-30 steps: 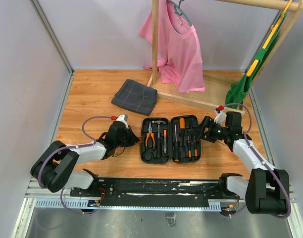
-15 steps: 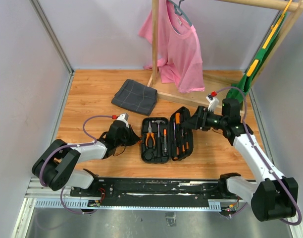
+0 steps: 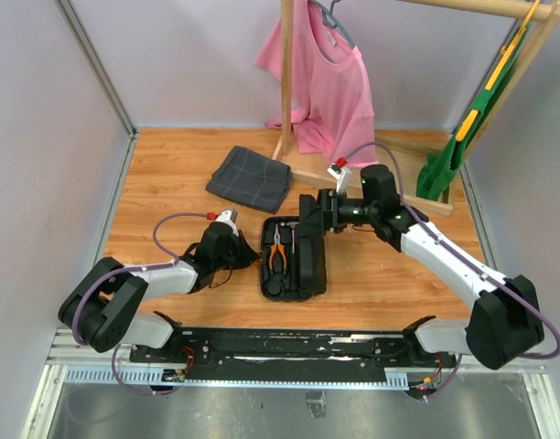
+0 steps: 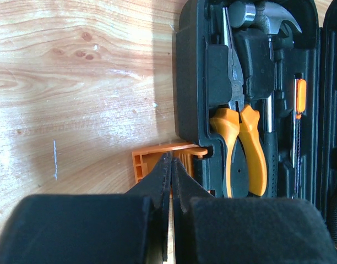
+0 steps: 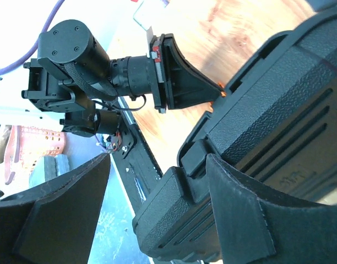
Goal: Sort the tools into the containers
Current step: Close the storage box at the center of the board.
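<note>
Black fingers of the left gripper [image 4: 169, 159] are pressed fully together with nothing between them, tips touching the orange clasp [image 4: 143, 165] at the tool case [image 4: 190, 82] edge. Pliers [image 4: 251, 148] and hammer [image 4: 267, 16] lie in the case's tray, on the wooden surface [image 4: 75, 82]. We note the right gripper [image 5: 157, 165] spread wide astride the rim of the upright lid [image 3: 312, 247], 1 finger against its shell.

The left arm [image 3: 156, 274] and right arm [image 3: 445, 261] were built of white tubular links joined by chunky black joints. Each trailed a looping purple cable [image 3: 177, 218] to a small white connector [image 3: 338, 168] with a red tip. The left hand [image 4: 169, 159] was black with thin, wedge-like fingers, and the right hand [image 5: 157, 165] was black with broad, matte ones.
</note>
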Available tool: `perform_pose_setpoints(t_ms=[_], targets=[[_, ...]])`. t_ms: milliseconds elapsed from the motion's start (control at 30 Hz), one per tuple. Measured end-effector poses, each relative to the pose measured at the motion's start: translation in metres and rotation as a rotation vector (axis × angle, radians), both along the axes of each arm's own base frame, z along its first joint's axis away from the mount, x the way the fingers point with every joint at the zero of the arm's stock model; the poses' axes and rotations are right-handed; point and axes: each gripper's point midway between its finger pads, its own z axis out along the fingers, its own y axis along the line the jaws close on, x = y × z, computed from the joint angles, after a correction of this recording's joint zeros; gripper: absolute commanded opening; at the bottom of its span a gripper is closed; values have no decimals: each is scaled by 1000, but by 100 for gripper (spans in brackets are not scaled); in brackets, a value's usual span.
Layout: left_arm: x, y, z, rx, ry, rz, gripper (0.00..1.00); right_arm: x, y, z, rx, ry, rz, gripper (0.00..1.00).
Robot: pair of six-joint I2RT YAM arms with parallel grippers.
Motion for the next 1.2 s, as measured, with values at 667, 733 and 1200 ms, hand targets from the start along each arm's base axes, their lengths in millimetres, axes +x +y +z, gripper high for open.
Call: perform_pose_setpoints(t_ms=[667,733,1200], targets=[[-9,6,-2,14,24,0,0,18,38,-11,-69,-26,3,72],[-10,7,-2,16,26,1,0,20,30,-11,-94,-54,-39,72],[-24,14,27,5,3,0,36,19,-3,-81,-426,-45,-197,84]])
